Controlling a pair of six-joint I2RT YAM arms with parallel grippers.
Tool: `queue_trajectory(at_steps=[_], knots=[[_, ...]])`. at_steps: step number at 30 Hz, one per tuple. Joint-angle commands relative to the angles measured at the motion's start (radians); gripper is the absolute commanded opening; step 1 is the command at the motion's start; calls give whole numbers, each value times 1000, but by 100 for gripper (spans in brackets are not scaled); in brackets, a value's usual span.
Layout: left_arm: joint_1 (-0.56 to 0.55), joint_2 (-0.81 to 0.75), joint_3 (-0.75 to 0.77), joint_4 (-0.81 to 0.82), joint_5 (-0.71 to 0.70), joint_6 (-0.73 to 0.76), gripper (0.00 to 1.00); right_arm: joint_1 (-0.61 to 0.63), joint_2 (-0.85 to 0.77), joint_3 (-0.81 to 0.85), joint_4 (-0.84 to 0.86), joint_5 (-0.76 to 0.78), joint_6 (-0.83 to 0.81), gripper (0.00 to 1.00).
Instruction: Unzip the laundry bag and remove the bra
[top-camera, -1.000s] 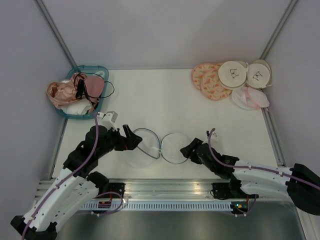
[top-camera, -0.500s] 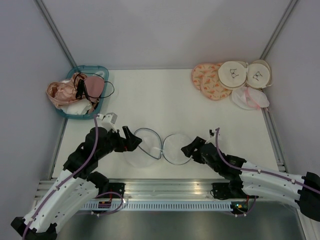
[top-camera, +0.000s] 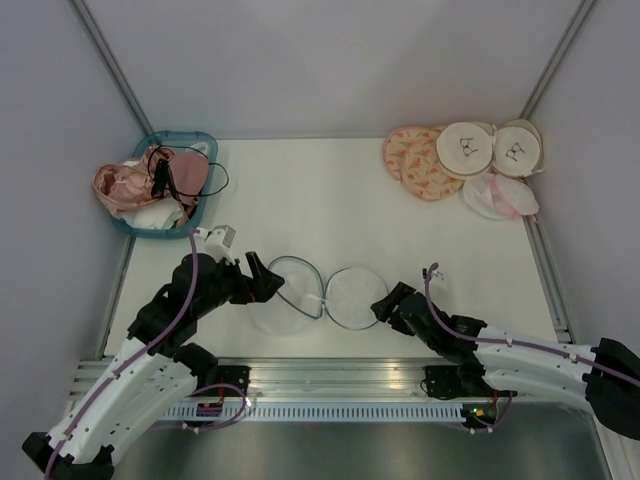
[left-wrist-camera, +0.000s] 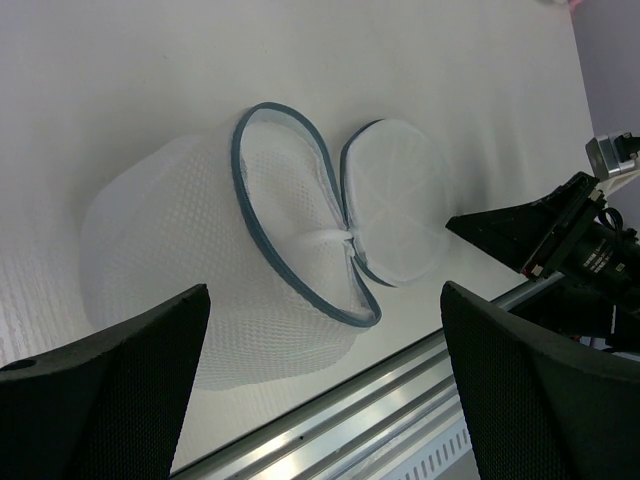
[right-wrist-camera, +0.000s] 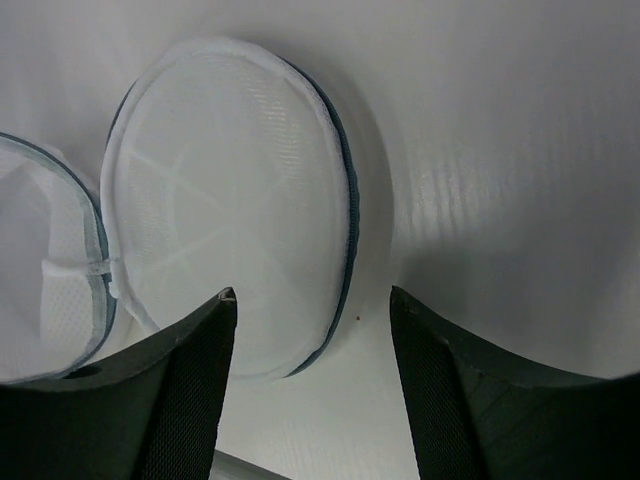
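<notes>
The laundry bag (top-camera: 290, 295) lies on its side near the table's front edge, unzipped. Its blue-grey rim is open and its round mesh lid (top-camera: 350, 297) is flipped flat to the right, joined at one point. In the left wrist view the bag (left-wrist-camera: 200, 260) shows only white mesh inside, with no bra in it. My left gripper (top-camera: 262, 278) is open and empty just left of the bag's mouth. My right gripper (top-camera: 385, 303) is open and empty at the lid's right edge (right-wrist-camera: 220, 210), not touching it.
A teal basket (top-camera: 205, 140) at the back left holds pink and dark garments (top-camera: 150, 180). Peach patterned pouches (top-camera: 415, 160) and cream pouches (top-camera: 468, 148) lie at the back right. The metal rail (top-camera: 330, 372) runs along the near edge.
My right gripper has drawn back a little to the right and toward the near edge, away from the lid. The left gripper and the bag have hardly moved.
</notes>
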Motion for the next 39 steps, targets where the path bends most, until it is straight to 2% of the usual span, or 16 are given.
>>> queue_trajectory(at_steps=[1, 4, 7, 10, 11, 13, 16, 19, 20, 22, 23, 25, 26, 32, 33, 39], knots=[[-3, -4, 0, 30, -7, -32, 100, -7, 60, -53, 159, -27, 43, 68], [-3, -5, -3, 30, -4, -33, 100, -8, 149, -81, 307, -67, 60, 65], [-5, -18, -3, 29, -5, -35, 100, -10, 242, -86, 433, -93, 74, 55], [-3, -28, -3, 30, -5, -38, 100, -11, 311, -64, 485, -99, 75, 34], [-3, -31, -5, 27, -5, -38, 100, -10, 321, -58, 487, -95, 72, 16], [-5, -39, -5, 24, -5, -41, 100, -10, 316, -49, 461, -69, 68, 1], [-3, -47, -5, 18, -2, -44, 100, -10, 247, -23, 346, -10, 45, 0], [-5, -50, -3, 13, -1, -42, 100, -10, 108, 35, 127, 106, -1, 0], [-3, -53, -3, 12, 1, -41, 100, -10, 30, 92, -39, 144, -15, 0], [-3, -54, 0, 12, -2, -39, 100, -11, -30, 170, -215, 271, -52, 1], [-3, -54, 3, 9, -2, -39, 99, -11, -67, 255, -372, 312, -62, 0], [-3, -50, 6, 10, -7, -36, 100, -11, -77, 343, -511, 397, -81, 0], [-3, -48, 7, 12, -8, -36, 100, -11, -58, 427, -624, 472, -99, 0], [-3, -44, 17, 10, -8, -32, 100, -13, 118, 750, -1025, 730, -69, 0], [-3, -44, 15, 10, -7, -32, 100, -13, 139, 782, -1065, 796, -61, 0], [-3, -57, 7, 7, 1, -32, 100, -36, 388, 976, -1271, 962, -152, 0]])
